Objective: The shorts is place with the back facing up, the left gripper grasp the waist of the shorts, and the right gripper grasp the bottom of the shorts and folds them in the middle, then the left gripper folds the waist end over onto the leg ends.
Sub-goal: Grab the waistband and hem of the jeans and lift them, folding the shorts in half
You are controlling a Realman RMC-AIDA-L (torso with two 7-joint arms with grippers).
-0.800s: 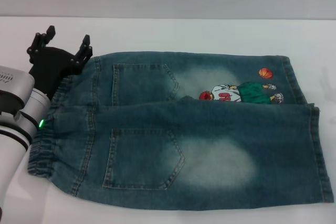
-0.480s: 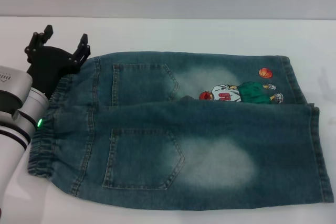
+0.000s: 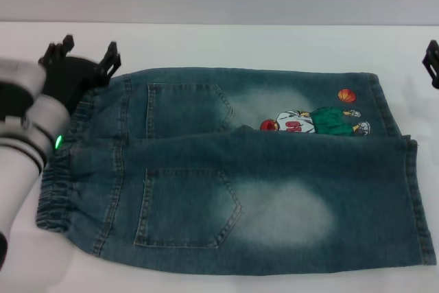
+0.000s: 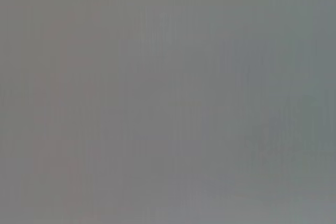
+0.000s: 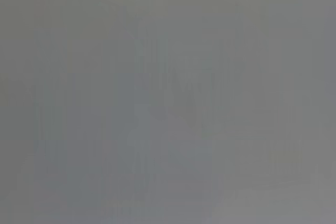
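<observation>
On the white table [image 3: 226, 42], head view:

Item 1: the shorts [image 3: 233, 169], back up, not yet folded lengthwise, the legs side by side, overlapping only at their inner edges. Lengthwise fold judged still to do; the waist-over-hems fold judged still to do.

Item 2: the waist [image 3: 62, 169], ruffled band at the left end of the shorts.

Item 3: the leg ends [image 3: 415, 197], flat hems at the right end of the shorts.

Item 4: the left gripper [image 3: 81, 56], prongs spread, empty, at the far corner of the waist.

Item 5: the right gripper [image 3: 432, 63], beyond the hems at the frame edge; finger state cannot be told.

Wrist views: blank grey.
</observation>
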